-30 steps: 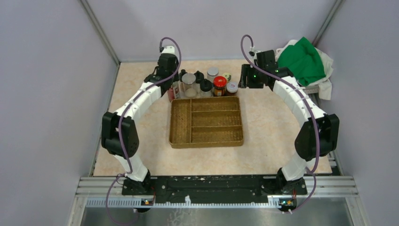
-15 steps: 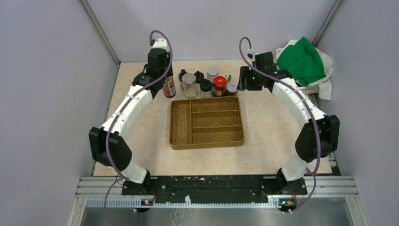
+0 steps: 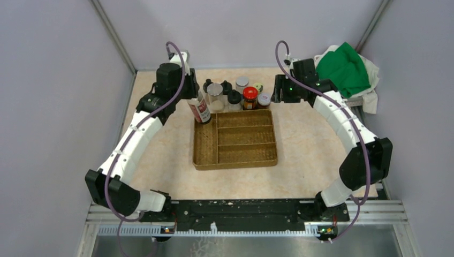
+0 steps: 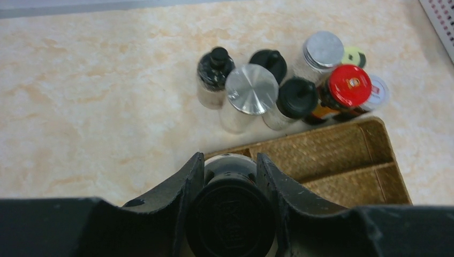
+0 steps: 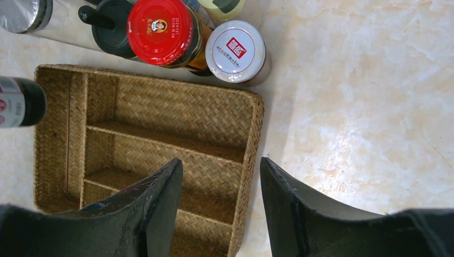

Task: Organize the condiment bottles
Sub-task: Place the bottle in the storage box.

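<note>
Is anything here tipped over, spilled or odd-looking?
Only the red-labelled bottle leans: the left gripper holds it tilted over the tray's far-left corner. The other jars stand upright behind the tray, nothing spilled. A green cloth lies bundled at the far right.

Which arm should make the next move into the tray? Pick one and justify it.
Left. The left gripper is shut on the red-labelled bottle, tilted at the far-left corner of the wooden tray. The right gripper is open and empty beside the jars.
</note>
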Robot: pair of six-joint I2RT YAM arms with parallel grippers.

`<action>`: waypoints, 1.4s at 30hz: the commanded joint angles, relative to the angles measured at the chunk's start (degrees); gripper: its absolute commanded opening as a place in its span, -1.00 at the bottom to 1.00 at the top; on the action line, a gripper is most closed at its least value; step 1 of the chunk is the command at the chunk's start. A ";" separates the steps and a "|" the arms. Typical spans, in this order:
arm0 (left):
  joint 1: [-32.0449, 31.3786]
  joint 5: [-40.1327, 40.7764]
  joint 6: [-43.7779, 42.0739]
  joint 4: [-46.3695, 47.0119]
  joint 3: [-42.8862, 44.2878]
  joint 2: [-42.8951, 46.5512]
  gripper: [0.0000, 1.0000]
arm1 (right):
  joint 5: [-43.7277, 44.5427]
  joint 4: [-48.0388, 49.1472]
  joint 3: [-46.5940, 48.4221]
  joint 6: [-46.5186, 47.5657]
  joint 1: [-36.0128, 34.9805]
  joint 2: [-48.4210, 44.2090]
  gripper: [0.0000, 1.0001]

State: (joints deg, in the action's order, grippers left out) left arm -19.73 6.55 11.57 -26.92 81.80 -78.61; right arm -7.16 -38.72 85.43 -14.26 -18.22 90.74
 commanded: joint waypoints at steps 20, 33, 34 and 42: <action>-3.70 -1.91 -2.53 21.04 -18.08 6.71 -1.00 | 1.56 0.19 -4.91 -1.23 -1.03 -6.59 0.10; -6.79 4.17 -7.70 26.48 -16.76 0.86 -1.00 | 2.02 1.67 -5.85 -0.64 -1.03 -4.43 0.10; -7.19 5.20 -8.28 26.49 -16.82 0.69 -1.00 | 2.06 1.71 -6.01 -0.55 -1.01 -4.36 0.10; -9.42 11.25 -11.05 29.68 -17.37 -0.17 -1.00 | 1.94 2.72 -6.94 -0.33 -1.03 -3.57 0.11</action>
State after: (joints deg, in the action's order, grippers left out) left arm -28.51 12.99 2.87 -7.77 62.24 -79.40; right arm -5.61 -38.13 78.41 -15.07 -18.61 86.89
